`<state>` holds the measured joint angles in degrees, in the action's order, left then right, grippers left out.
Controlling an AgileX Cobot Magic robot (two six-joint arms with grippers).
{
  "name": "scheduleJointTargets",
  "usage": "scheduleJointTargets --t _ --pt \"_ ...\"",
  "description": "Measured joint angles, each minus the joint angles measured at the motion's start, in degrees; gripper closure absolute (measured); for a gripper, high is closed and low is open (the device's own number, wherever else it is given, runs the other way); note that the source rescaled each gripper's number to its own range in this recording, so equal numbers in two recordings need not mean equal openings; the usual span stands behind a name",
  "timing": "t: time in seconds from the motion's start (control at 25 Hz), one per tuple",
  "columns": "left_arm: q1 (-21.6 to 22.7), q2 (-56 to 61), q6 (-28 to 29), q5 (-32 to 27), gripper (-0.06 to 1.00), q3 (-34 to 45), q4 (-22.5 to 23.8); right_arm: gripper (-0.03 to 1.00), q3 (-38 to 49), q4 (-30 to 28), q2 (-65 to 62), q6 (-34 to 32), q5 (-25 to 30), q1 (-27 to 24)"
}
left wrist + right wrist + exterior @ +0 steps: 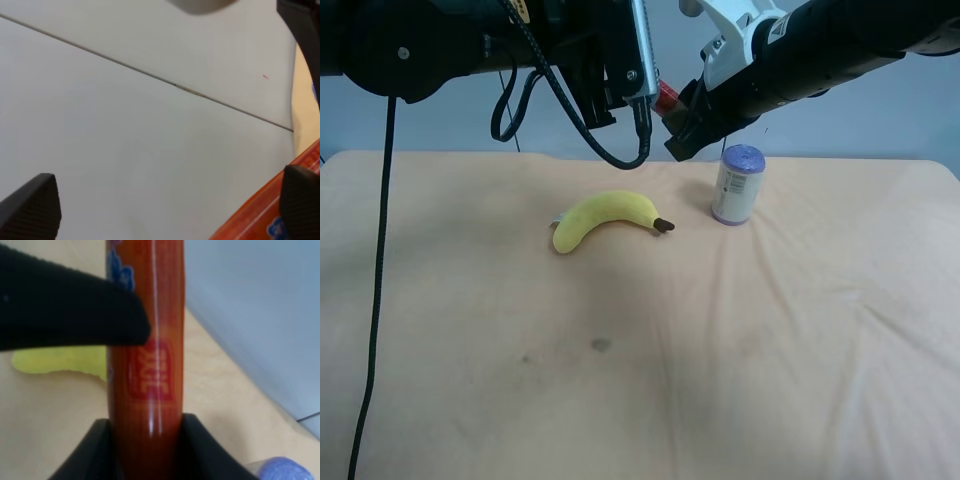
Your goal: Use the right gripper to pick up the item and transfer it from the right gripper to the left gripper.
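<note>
Peach cloth covers the tabletop (800,380); both arms hang above its far edge, tips close together. The right pincer (678,128) slants down from its white-bracketed arm, clamped shut on the item (150,365), which juts past its tip toward the left pincer (167,207). The left pincer's jaws are spread wide and grip nothing; the item runs just beside one finger (300,200). A purple-topped can (737,185) stands below the right pincer. A plush banana (605,218) lies below the left pincer.

The white-bracketed hand (682,128) holds the red item (666,96) aloft; a yellow banana (610,218) and a can (738,184) rest apart below.
</note>
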<state>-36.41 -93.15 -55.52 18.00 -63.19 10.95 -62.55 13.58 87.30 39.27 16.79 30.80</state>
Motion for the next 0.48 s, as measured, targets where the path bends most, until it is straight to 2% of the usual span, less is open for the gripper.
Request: scheduleJointTargets --t 0.32,0.48 --pt "0.0 -1.6 0.0 0.6 0.22 0.0 0.0 0.96 0.0 0.0 0.0 0.0 0.1 0.0" --pt "0.0 -1.9 0.0 1.2 0.32 0.0 0.0 0.96 0.0 0.0 0.0 0.1 0.1 0.0"
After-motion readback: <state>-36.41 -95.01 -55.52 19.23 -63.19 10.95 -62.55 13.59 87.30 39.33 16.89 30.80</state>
